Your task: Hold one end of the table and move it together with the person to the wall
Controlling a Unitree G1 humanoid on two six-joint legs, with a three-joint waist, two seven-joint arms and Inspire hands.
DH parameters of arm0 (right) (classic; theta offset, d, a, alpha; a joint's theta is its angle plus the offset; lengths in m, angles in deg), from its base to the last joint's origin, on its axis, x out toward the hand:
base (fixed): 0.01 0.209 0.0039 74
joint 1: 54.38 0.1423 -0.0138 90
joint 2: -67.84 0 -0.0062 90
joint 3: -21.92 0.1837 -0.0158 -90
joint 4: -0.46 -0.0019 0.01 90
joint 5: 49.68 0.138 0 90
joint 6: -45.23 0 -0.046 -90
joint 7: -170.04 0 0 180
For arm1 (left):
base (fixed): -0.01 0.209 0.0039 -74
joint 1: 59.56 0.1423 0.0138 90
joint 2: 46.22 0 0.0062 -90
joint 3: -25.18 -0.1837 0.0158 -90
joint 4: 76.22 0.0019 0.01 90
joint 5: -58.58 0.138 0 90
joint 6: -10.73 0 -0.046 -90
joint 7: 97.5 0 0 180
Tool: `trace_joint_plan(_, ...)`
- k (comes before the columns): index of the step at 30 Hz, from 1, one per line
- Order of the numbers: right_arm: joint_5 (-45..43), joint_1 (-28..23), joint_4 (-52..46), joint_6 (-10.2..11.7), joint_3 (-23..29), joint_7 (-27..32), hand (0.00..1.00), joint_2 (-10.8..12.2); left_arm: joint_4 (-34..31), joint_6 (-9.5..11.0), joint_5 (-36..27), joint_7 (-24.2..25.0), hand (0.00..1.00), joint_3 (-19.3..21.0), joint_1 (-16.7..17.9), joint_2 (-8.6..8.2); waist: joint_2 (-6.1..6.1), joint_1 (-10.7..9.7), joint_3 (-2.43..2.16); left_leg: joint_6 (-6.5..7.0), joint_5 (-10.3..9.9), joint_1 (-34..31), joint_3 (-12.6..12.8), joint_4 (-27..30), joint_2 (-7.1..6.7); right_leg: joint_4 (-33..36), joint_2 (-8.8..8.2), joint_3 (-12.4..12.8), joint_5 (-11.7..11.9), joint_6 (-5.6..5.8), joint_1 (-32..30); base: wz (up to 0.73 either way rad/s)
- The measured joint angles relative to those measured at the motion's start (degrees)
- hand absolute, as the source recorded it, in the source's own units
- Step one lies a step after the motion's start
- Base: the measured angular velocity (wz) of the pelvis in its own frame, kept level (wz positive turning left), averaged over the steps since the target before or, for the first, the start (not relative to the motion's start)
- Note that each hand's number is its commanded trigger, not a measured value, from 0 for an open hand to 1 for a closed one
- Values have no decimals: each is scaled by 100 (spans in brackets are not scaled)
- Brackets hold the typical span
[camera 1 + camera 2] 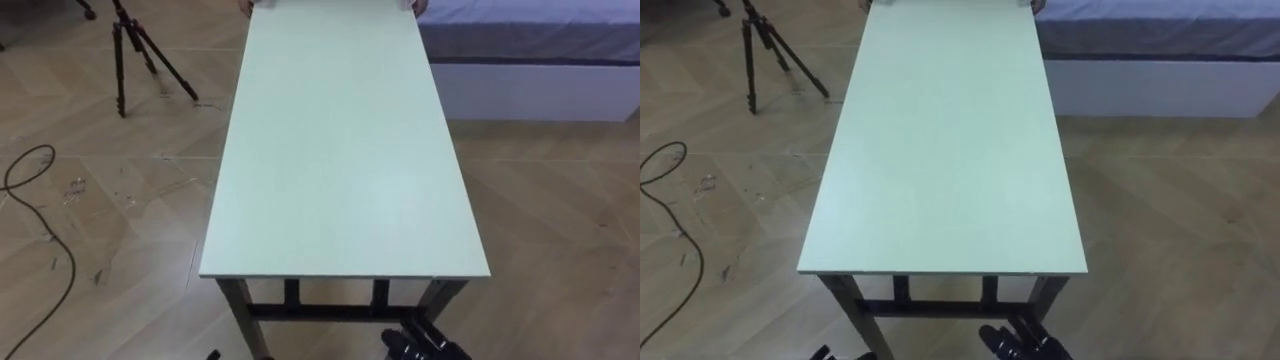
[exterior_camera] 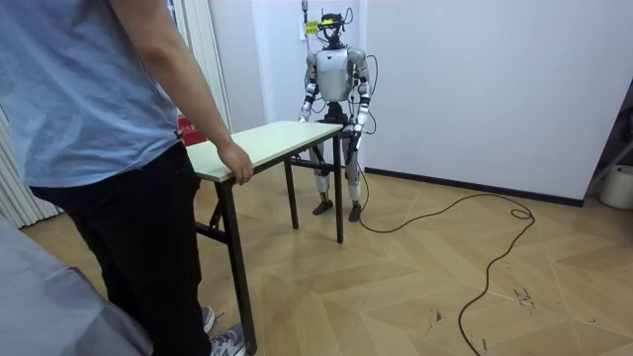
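Observation:
A long table with a pale green top [image 1: 340,150] and dark legs [image 1: 240,315] stretches away from me. At its far end a person's hands [image 1: 418,6] rest on the two corners. In the room view the person in a blue shirt stands at the near end with one hand [image 2: 235,163] on the table's edge [image 2: 267,138]. I stand at the other end, close to the table, with both arms down. My right hand [image 1: 425,340] hangs below the near edge with relaxed fingers, apart from the top. A sliver of my left hand [image 1: 215,352] shows at the bottom edge.
A black tripod [image 1: 135,50] stands on the wooden floor to the far left. A bed [image 1: 530,50] lies to the far right, close to the table's far corner. A dark cable [image 1: 40,200] curls across the floor on the left.

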Motion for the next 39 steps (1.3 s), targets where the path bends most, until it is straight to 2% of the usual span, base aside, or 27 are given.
trace_joint_plan(2,129,-66,-227,1,-111,-52,0,0,-305,5,-207,45,0,-128,37,69,-3,3,1,0,0,-16,-2,5,0,-1,-1,-11,-1,1,-6,2)
trace_joint_plan(5,162,-72,-375,4,-247,-206,0,-2,-603,19,-194,64,0,-264,26,105,20,-8,-12,0,0,-49,-4,11,0,-2,0,-11,-1,1,-29,0)
trace_joint_plan(10,214,-169,-653,4,-396,-255,0,-66,-830,17,-204,153,0,-446,71,207,38,-7,-10,0,1,-63,2,17,0,5,-1,-13,-1,1,-41,0)
trace_joint_plan(18,304,-199,-1500,2,-542,-479,0,-173,-1414,-53,-203,297,0,-547,213,327,118,-3,36,0,0,-107,0,15,3,58,-5,-13,-1,1,-109,0)
trace_joint_plan(22,304,-192,-1619,1,-591,-517,0,-186,-1778,-27,-207,479,0,-636,198,376,162,-4,-5,2,2,-133,4,16,6,99,-5,0,-1,1,-158,-1)
trace_joint_plan(25,516,-192,-1619,1,-736,-566,0,-310,-1845,-27,-714,645,0,-753,185,378,158,-42,-21,2,3,-108,5,21,4,103,-5,35,-1,1,-148,-5)
trace_joint_plan(30,1020,-172,-1619,-58,-839,-551,0,-323,-1851,-36,-1610,706,0,-906,147,377,65,-42,-1,2,4,-92,32,27,4,123,-8,68,-2,1,-154,-2)
trace_joint_plan(34,1440,-165,-1619,-130,-955,-536,0,-340,-2117,-35,-2471,767,0,-959,158,401,1,-44,17,3,4,-71,42,25,3,180,-17,69,-7,10,-163,0)
trace_joint_plan(39,1451,-138,-1619,-187,-953,-559,0,-370,-2244,-38,-2956,947,0,-989,161,411,-8,-67,18,3,3,-87,42,16,6,180,-17,46,-7,10,-178,0)
